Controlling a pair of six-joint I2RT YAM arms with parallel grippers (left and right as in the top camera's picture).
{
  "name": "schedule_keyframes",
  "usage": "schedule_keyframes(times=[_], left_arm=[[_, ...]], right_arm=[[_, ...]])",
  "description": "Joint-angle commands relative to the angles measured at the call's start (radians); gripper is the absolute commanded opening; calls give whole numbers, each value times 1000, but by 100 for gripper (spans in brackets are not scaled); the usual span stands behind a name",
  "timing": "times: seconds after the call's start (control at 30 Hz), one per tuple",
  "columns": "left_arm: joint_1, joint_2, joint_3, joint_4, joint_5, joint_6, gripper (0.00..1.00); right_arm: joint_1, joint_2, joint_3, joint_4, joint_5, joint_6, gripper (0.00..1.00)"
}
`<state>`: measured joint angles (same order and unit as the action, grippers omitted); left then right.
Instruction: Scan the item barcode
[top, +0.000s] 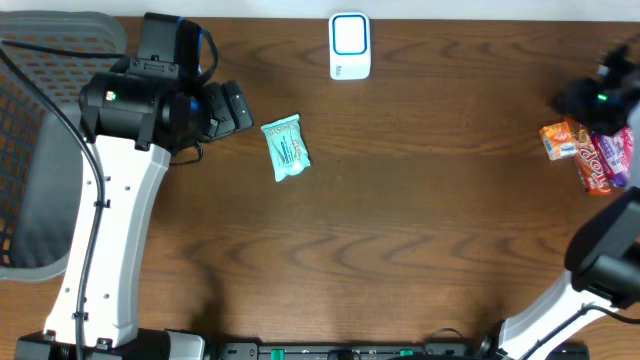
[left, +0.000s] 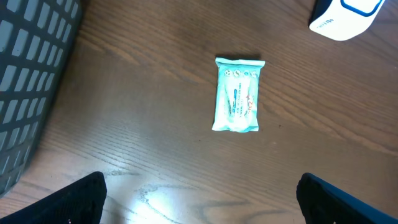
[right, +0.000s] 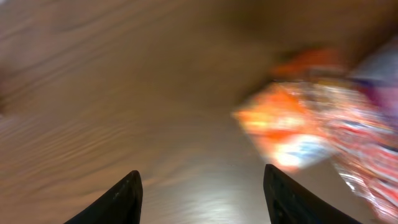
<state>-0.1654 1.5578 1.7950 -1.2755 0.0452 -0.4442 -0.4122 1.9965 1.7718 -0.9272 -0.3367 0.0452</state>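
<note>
Blur leaves your orange snack packets (right: 292, 124) unreadable beside the right gripper (right: 202, 193), parted and empty; your left gripper (left: 202, 199) hangs wide open near the teal packet (left: 237, 94).

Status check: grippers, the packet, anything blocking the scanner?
Left gripper open, teal packet ahead of it, ungripped, flat on table. Right gripper open, empty, by the snack pile. Nothing between packet and white scanner.
</note>
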Motion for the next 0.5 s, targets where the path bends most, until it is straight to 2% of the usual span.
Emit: schedule_keyframes(times=[0.0, 0.03, 0.07, 0.27, 0.3, 0.37, 0.47], left_arm=[[3, 7, 2, -1, -16, 6, 98], [3, 7, 2, -1, -16, 6, 98], [3, 7, 2, -1, -16, 6, 98], [3, 7, 2, -1, -16, 6, 98], [3, 8, 2, -1, -16, 6, 98], [3, 7, 2, -1, -16, 6, 98], [3, 7, 2, -1, -16, 6, 98]], right_arm=[[119, 6, 0, -23, -266, 10, 58], [157, 7, -1, -28, -293, 11, 69], [201, 10, -2, -27, -311, 21, 85], [470, 63, -3, -21, -309, 55, 93], [519, 82, -3, -15, -309, 55, 98], [644, 145, -3, 21, -308, 77, 99], [750, 222, -3, 85, -309, 159, 99]])
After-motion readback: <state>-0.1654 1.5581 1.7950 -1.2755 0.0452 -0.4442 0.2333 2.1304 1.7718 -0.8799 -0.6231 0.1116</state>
